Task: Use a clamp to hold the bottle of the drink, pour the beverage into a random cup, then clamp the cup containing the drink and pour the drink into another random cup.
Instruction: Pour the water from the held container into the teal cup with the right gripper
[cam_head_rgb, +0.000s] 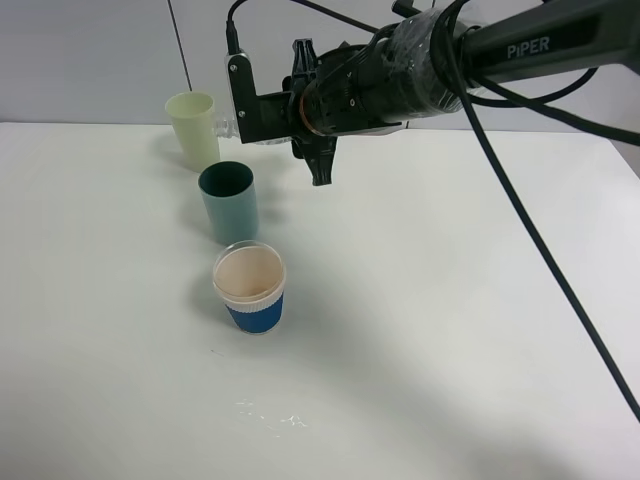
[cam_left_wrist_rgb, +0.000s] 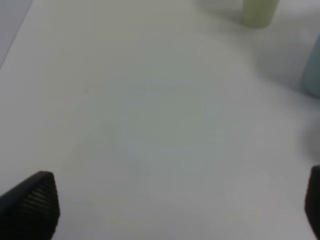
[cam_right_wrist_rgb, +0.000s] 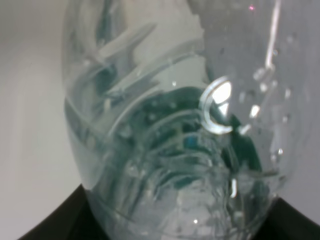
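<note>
My right gripper (cam_head_rgb: 240, 112) reaches in from the right, above and behind the teal-green cup (cam_head_rgb: 228, 203), and is shut on the clear bottle (cam_right_wrist_rgb: 170, 140). The exterior view shows only a clear sliver of the bottle (cam_head_rgb: 226, 128) beside the gripper. In the right wrist view the bottle fills the picture, with droplets inside and teal showing through it. Whether there is beverage in the teal cup cannot be told. The short blue-banded cup (cam_head_rgb: 250, 292) stands in front of the teal one, its beige inside looking dry. My left gripper (cam_left_wrist_rgb: 172, 210) is open over bare table, with the teal cup (cam_left_wrist_rgb: 312, 75) at the view's edge.
A taller pale yellow-green tumbler (cam_head_rgb: 193, 128) stands behind the teal cup, also seen blurred in the left wrist view (cam_left_wrist_rgb: 260, 12). A few water drops (cam_head_rgb: 270, 415) lie on the white table (cam_head_rgb: 450, 330) near its front edge. A black cable hangs from the right arm.
</note>
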